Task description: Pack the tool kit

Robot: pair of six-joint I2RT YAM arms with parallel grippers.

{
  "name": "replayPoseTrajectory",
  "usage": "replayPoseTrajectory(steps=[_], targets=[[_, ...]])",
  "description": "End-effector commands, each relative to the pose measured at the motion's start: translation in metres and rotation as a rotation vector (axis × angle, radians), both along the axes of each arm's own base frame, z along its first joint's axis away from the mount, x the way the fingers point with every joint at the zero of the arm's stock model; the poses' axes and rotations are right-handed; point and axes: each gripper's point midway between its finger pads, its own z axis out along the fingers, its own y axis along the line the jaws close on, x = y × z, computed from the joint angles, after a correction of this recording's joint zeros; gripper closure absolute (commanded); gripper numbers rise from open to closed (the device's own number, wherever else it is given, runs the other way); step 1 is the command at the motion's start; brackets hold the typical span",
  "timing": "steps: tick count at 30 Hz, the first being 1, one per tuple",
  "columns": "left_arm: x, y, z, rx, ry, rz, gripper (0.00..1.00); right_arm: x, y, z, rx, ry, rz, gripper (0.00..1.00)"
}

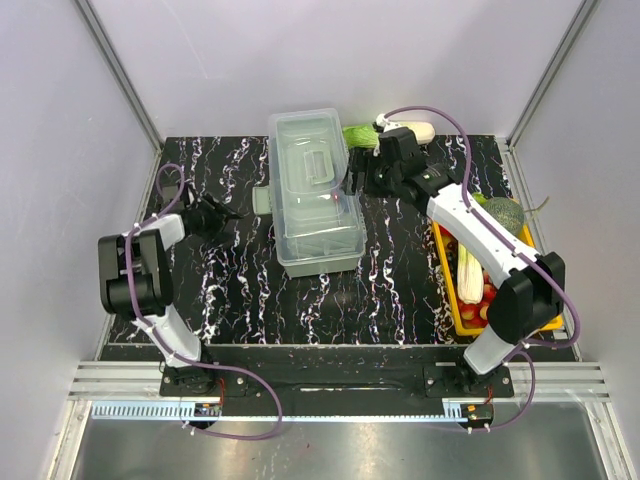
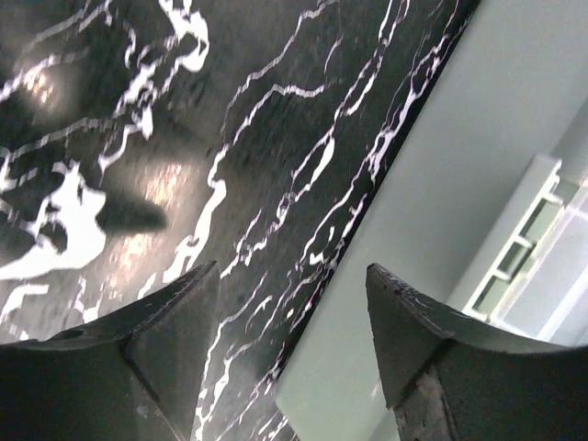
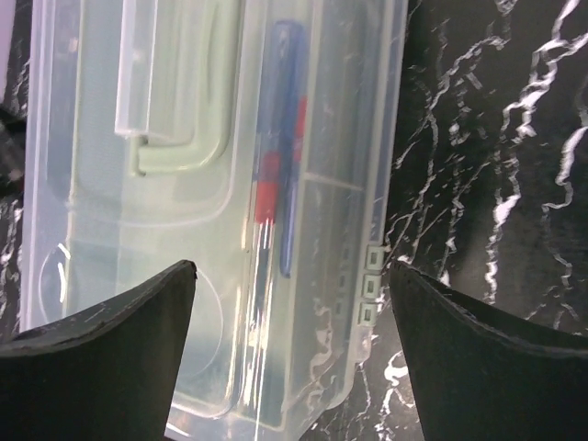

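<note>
The tool kit [image 1: 315,190] is a translucent grey box lying shut in the middle of the black marbled table [image 1: 250,290]. In the right wrist view its lid [image 3: 184,230] shows a pale green handle [image 3: 184,152] and a red and blue tool [image 3: 276,184] inside. My right gripper [image 1: 358,178] hovers at the box's right side, open [image 3: 292,265], with the lid's corner below it and nothing held. My left gripper [image 1: 228,213] is left of the box, apart from it, open [image 2: 292,266] over bare table with nothing between its fingers.
A yellow tray [image 1: 447,290] of vegetables stands at the right under the right arm, with a green melon [image 1: 505,212] at its far end. A white vegetable [image 1: 415,130] and leafy greens [image 1: 358,135] lie behind the box. Pale walls [image 2: 478,119] enclose the table.
</note>
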Motion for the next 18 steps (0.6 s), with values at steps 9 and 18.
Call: replayPoseTrajectory(steps=[9, 18], targets=[[0.061, 0.001, -0.006, -0.034, -0.158, 0.053, 0.67, -0.01, 0.034, 0.038, 0.302, -0.046, 0.207, 0.12], [0.065, -0.043, -0.021, -0.165, -0.223, -0.016, 0.66, -0.003, 0.038, 0.023, 0.328, -0.009, 0.197, 0.15]])
